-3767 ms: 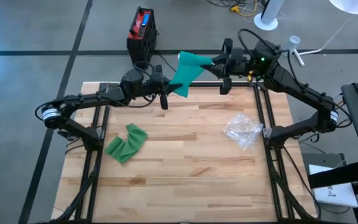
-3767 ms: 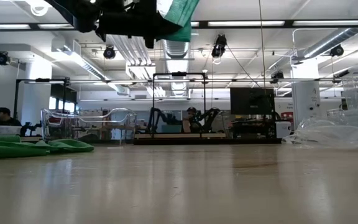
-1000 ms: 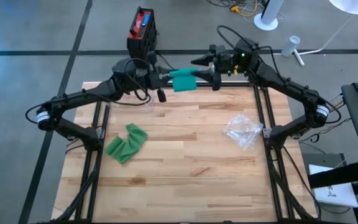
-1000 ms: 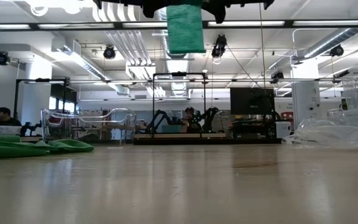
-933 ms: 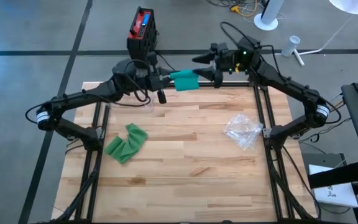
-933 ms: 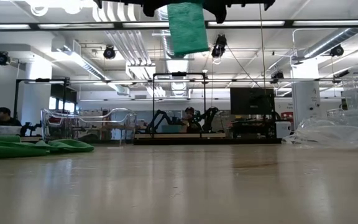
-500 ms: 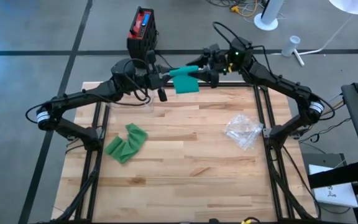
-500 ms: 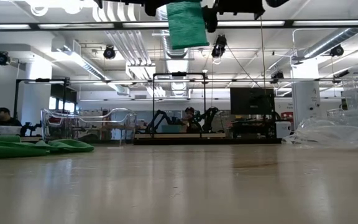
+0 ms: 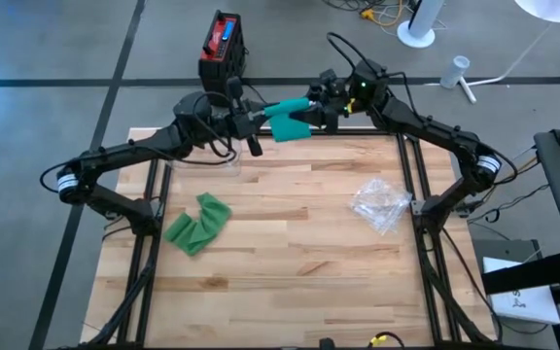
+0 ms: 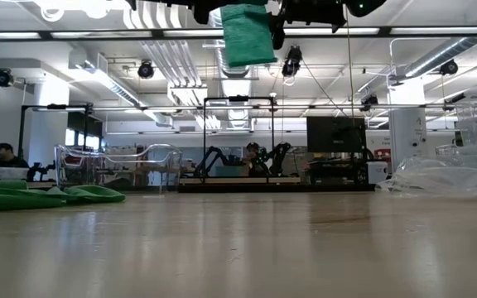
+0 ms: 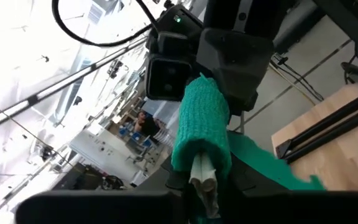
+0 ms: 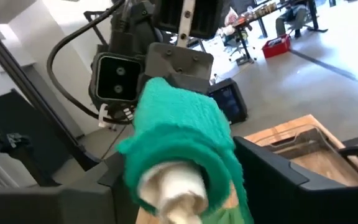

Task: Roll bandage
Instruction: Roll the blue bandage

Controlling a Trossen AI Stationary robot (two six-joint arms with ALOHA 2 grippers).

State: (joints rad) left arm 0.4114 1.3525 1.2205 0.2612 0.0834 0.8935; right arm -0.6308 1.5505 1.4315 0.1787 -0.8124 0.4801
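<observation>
A green bandage roll [image 9: 285,123] wound on a white core hangs high above the table's far edge, between my two grippers. My left gripper [image 9: 259,119] is shut on one end of it. My right gripper [image 9: 311,109] comes from the other side and has its fingers around the roll's other end [image 12: 179,137]. A short loose tail [image 10: 247,37] hangs below the roll and also shows in the left wrist view [image 11: 260,163]. A second green bandage [image 9: 197,224] lies crumpled and unrolled on the table at the near left. My left gripper pinches the end of the white core [image 11: 202,179] that sticks out of the roll, coming level from the table's left. The roll [image 11: 201,124] points away along the fingers, clear of the table. My right gripper, part open, has the roll's green outside [image 12: 229,146] between its two fingers, one on each side. It comes level from the table's right, along the roll. The core's end [image 12: 166,185] faces the wrist camera.
A crumpled clear plastic bag [image 9: 381,204] lies on the table at the right, and in the low view [image 10: 445,178] it stands at the right edge. A red and black box [image 9: 224,44] stands on the floor beyond the far edge.
My right gripper has moved toward the table's left, over the free end of the roll, and its fingers have come in around it. My left gripper has kept the roll in place, with the tail still hanging below.
</observation>
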